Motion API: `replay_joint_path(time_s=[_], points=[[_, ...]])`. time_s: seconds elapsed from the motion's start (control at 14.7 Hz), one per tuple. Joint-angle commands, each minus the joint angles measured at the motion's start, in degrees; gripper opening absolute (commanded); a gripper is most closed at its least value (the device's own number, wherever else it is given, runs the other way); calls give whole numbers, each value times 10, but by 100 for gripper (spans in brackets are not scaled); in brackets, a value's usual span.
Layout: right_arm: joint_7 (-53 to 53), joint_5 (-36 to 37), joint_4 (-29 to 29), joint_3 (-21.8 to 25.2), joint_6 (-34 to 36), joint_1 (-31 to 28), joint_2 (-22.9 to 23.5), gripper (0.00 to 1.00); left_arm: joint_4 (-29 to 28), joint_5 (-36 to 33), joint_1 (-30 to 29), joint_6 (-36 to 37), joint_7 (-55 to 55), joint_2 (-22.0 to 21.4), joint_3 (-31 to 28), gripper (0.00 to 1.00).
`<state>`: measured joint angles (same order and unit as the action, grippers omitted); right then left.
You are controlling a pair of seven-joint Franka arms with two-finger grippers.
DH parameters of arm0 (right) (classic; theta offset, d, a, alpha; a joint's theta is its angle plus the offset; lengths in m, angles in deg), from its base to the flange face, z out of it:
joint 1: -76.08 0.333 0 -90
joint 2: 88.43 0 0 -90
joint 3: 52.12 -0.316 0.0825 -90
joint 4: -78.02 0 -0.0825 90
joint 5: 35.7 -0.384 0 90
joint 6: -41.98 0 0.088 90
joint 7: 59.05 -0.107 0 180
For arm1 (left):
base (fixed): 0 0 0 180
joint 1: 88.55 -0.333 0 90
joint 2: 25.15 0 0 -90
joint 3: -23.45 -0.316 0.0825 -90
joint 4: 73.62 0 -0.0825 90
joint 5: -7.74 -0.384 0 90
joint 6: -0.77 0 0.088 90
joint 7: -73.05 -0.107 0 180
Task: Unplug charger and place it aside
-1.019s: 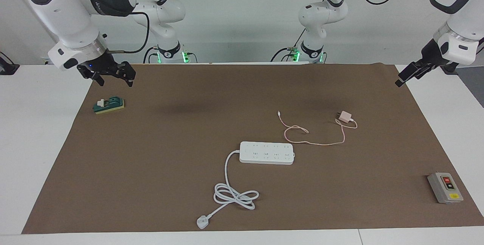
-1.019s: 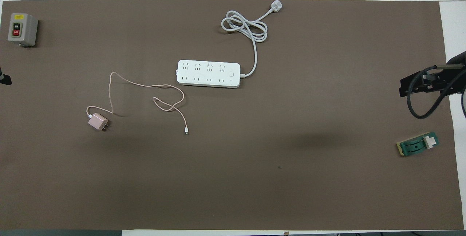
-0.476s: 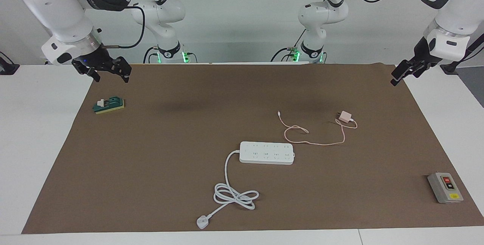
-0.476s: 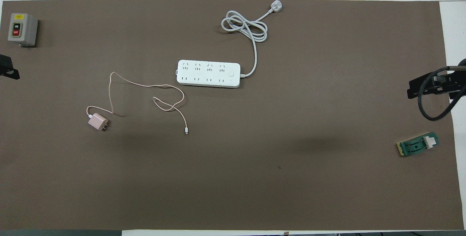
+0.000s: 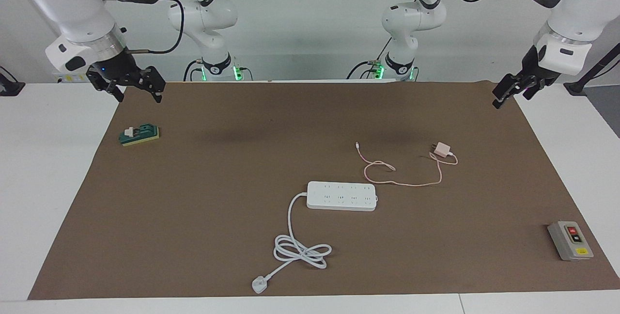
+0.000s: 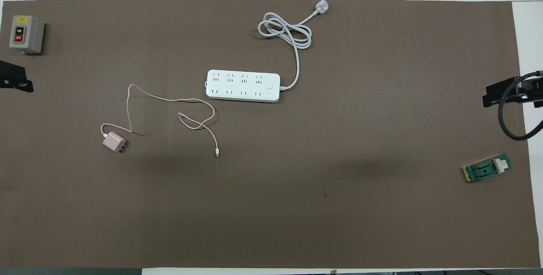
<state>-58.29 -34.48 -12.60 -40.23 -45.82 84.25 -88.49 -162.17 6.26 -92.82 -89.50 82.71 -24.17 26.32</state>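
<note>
Both grippers lifted higher since earlier, left gripper (image 5: pixel 507 93) over the mat's edge, jaws wide, right gripper (image 5: pixel 130 87) jaws spread, nothing held, charger (image 5: pixel 441 149) left unplugged on the bench near the power strip (image 5: pixel 341 196).

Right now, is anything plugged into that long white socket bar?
No. Every socket on the power strip shows empty. The pink charger lies unplugged on the brown mat, apart from it. What's underneath the strip is hidden.

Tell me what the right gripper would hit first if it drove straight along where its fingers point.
Probably the brown mat: the right gripper points down over its edge, short of the green switch block. Depth is uncertain.
</note>
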Motion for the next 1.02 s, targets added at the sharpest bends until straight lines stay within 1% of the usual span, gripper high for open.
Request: replay_joint_path(time_s=[0.0, 0.07, 0.14, 0.2, 0.27, 0.48, 0.68, 0.95], points=[[13, -7, -1, 15, -6, 1, -4, 100, -48, -12, 22, -23, -12, -28, -4, 100], [12, -7, -3, 14, -5, 1, -4, 100, -46, -13, 29, -24, -20, -23, -5, 100], [10, -5, -3, 13, -4, 3, -5, 100, -36, -12, 39, -18, -38, -7, -6, 100], [10, -5, -3, 12, -3, 4, -6, 100, -17, -13, 50, 5, -48, 11, -6, 100], [10, -6, -5, 11, -7, 6, -7, 100, -9, -13, 51, 16, -50, 20, -5, 100], [14, -3, -3, 15, -14, 6, -5, 100, -13, -11, 52, 16, -98, 11, -5, 100], [15, -3, -3, 19, -29, 6, -3, 100, -12, 19, 52, 16, -101, 7, -6, 100], [13, -3, -4, 19, -22, 6, -5, 100, -14, 20, 52, 12, -100, 3, -5, 100]])
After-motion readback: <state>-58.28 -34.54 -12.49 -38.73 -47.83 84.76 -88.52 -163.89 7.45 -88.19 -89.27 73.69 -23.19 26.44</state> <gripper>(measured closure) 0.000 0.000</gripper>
